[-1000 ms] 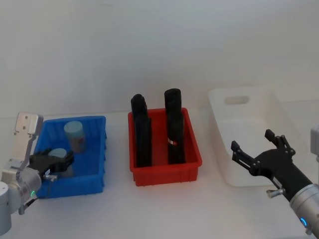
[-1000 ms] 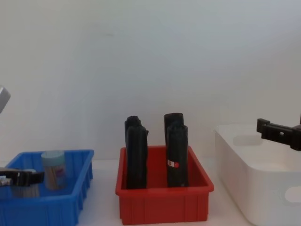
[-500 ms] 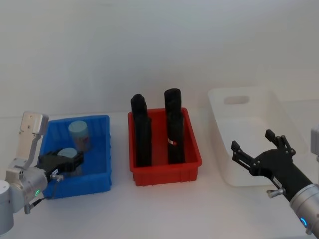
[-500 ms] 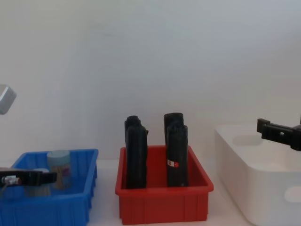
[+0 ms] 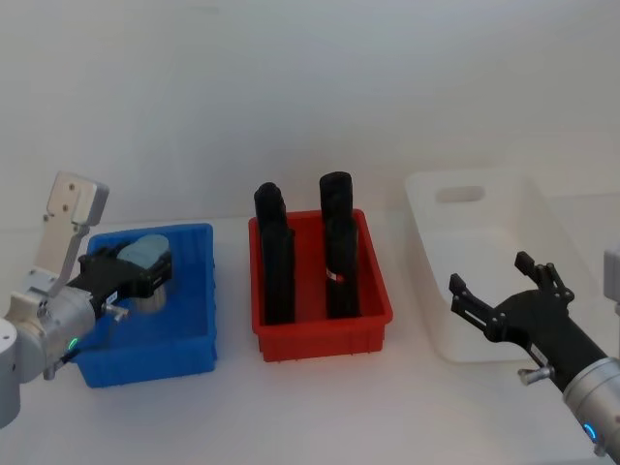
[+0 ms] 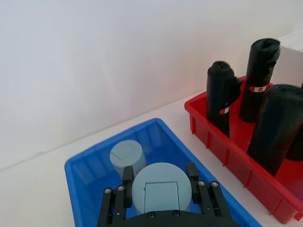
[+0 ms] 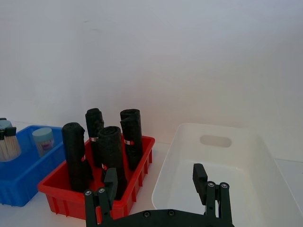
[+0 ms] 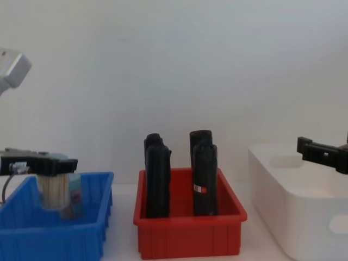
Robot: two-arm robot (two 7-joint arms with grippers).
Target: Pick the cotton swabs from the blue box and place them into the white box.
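Lift-out | left gripper (image 6: 160, 182) gripped cotton swabs (image 8: 54, 191) over blue box (image 5: 194, 334) | right gripper (image 5: 504, 300) fingers spread, idle by white box (image 5: 484, 242) | next, likely: carry there, 3 o'clock

White table (image 5: 320, 412), 3 bins (left to right), blue box (image 5: 145, 358), red bin (image 5: 325, 341), white box (image 5: 484, 237)

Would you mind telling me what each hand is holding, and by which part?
The left hand grips one cotton swab tub by its lidded top; the right hand holds nothing.
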